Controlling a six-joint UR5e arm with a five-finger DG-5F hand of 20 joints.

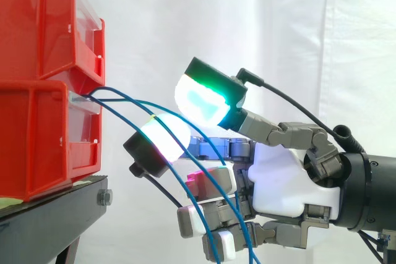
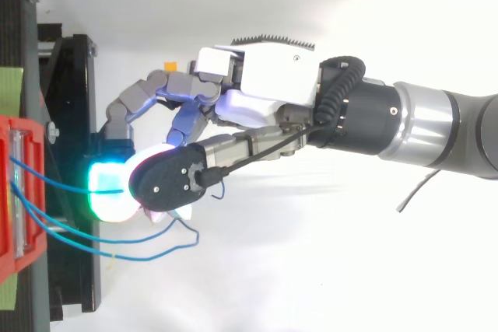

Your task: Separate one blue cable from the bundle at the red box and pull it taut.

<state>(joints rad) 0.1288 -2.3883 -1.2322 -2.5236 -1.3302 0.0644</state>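
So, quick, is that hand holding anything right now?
Hand: partly shut, pinching one blue cable between its pads.

Robot hand (image 1: 288, 180) with white palm, grey fingers, black-backed pads (image 1: 199, 100) glowing green, cyan and white, black and silver arm (image 2: 436, 126).

Bright, even light washes the white curtain (image 1: 346, 35), leaving only faint folds and soft shadows. The hand's (image 1: 284, 177) glowing pads (image 1: 199, 100) burn nearly white at their centres, ringed with green.
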